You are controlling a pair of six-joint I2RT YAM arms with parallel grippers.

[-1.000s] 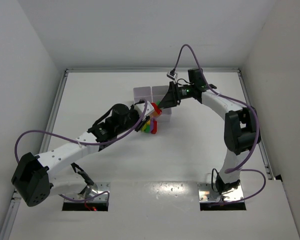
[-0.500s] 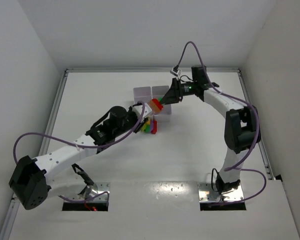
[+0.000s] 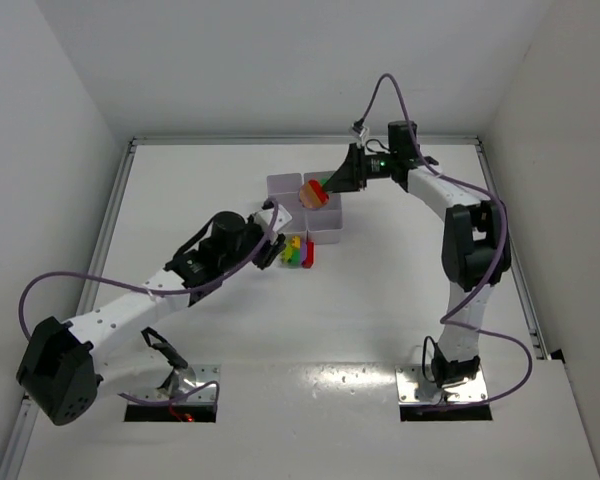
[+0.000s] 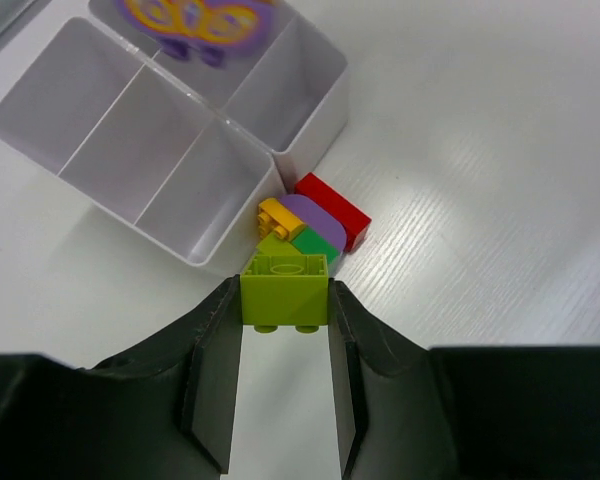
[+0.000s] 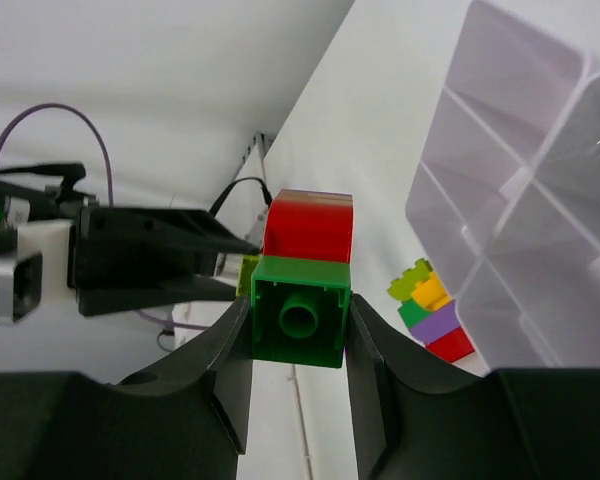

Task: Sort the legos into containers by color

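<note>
Drawn back a little, the left pincer [image 4: 285, 300] clamps a lime brick [image 4: 285, 288] just beside loose bricks [image 4: 315, 225] lying on the worktop [image 4: 480, 200] against the white tray [image 4: 195, 262], above which the right pincer [image 5: 300, 318], newly shifted sideways, squeezes a green-and-red stack [image 5: 308, 230].

Left pincer [image 4: 283, 300], right pincer [image 5: 300, 322]: both clamped.

Glossy plastic legos [image 4: 315, 225] are seen beside a smooth, translucent plastic tray [image 4: 315, 125], on a finely grained matt table [image 4: 480, 200].

Right tool [image 3: 326, 187] with green-red bricks [image 3: 313, 193], now above tray [image 3: 282, 185]
</note>
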